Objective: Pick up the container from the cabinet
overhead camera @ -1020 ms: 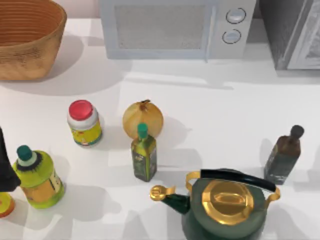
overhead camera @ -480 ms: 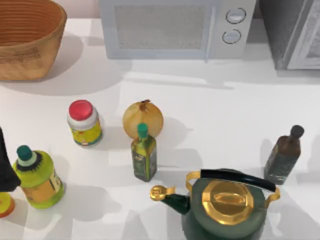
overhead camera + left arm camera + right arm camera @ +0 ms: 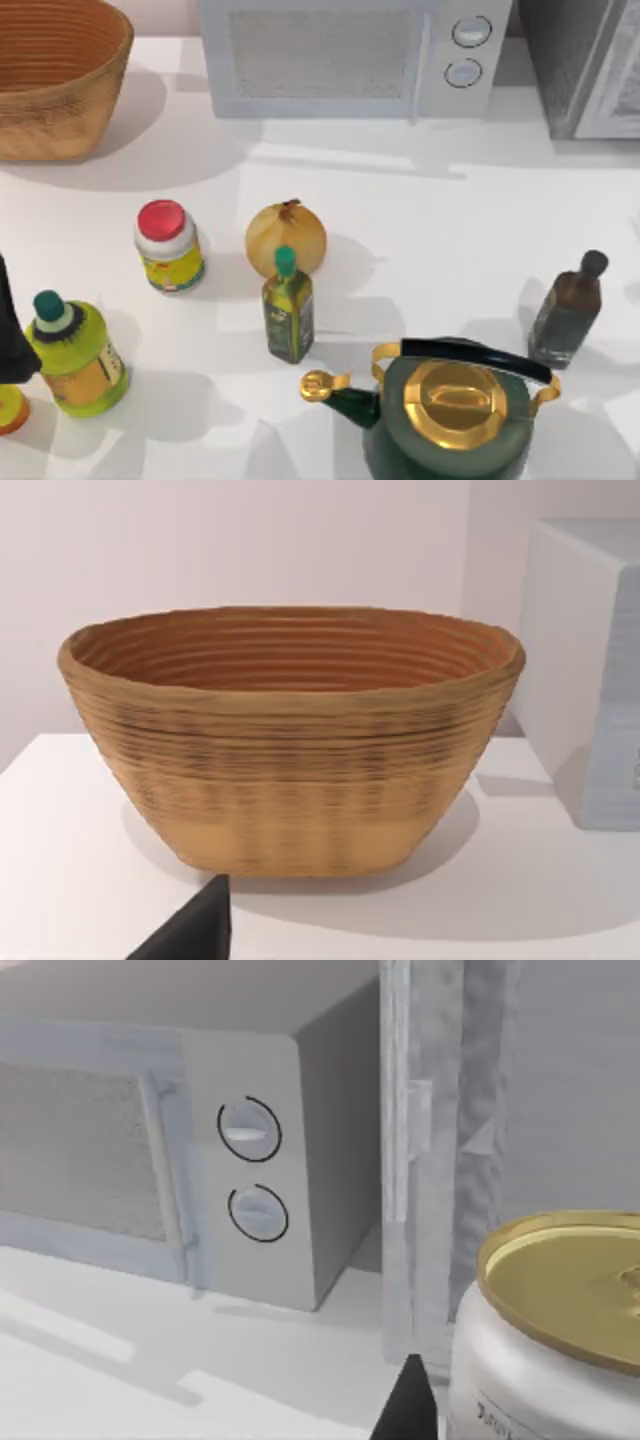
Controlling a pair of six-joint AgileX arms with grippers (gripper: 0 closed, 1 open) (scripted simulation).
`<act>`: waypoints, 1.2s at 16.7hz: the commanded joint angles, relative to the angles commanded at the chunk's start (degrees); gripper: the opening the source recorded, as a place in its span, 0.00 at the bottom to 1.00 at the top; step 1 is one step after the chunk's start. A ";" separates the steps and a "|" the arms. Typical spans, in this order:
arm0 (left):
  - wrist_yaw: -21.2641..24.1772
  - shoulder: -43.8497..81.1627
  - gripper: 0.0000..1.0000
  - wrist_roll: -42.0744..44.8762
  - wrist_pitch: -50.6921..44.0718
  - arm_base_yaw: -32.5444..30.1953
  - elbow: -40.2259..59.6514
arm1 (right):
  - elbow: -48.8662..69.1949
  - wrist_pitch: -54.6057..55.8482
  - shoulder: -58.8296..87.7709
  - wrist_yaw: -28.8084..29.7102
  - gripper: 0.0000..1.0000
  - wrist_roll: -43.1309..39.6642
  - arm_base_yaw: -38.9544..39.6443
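The right gripper is represented in the right wrist view by a single dark fingertip (image 3: pixel 408 1400) at the lower edge; whether its jaws stand wide, narrow or closed on something cannot be told. Immediately beside that tip, a white can with a gold lid (image 3: pixel 560 1330) is recorded, upright, its long axis vertical. This is judged to be the container. Whether it is touched or gripped cannot be confirmed.

Behind the can, the pale framed door edge of the cabinet (image 3: pixel 420 1160) is noted, with the white microwave (image 3: pixel 250 1160) next to it. In the top view the cabinet (image 3: pixel 585 65) is placed at the table's far right corner, so the right arm is judged the nearer.

The left arm is seen as a dark form (image 3: pixel 12 330) at the table's left edge, idle. The wicker basket (image 3: pixel 290 740) facing its wrist camera appears empty.
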 joint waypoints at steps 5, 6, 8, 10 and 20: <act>0.00 0.00 1.00 0.00 0.00 0.00 0.00 | 10.47 15.83 19.27 -15.93 0.00 -1.70 -9.00; 0.00 0.00 1.00 0.00 0.00 0.00 0.00 | 12.37 18.73 22.97 -18.93 0.00 -2.07 -10.68; 0.00 0.00 1.00 0.00 0.00 0.00 0.00 | 15.71 23.95 30.08 -24.58 0.00 -2.76 -13.82; 0.00 0.00 1.00 0.00 0.00 0.00 0.00 | 18.54 28.54 36.84 -29.83 0.00 -3.33 -16.73; 0.00 0.00 1.00 0.00 0.00 0.00 0.00 | 24.76 40.56 62.01 -46.90 0.00 -3.62 -26.31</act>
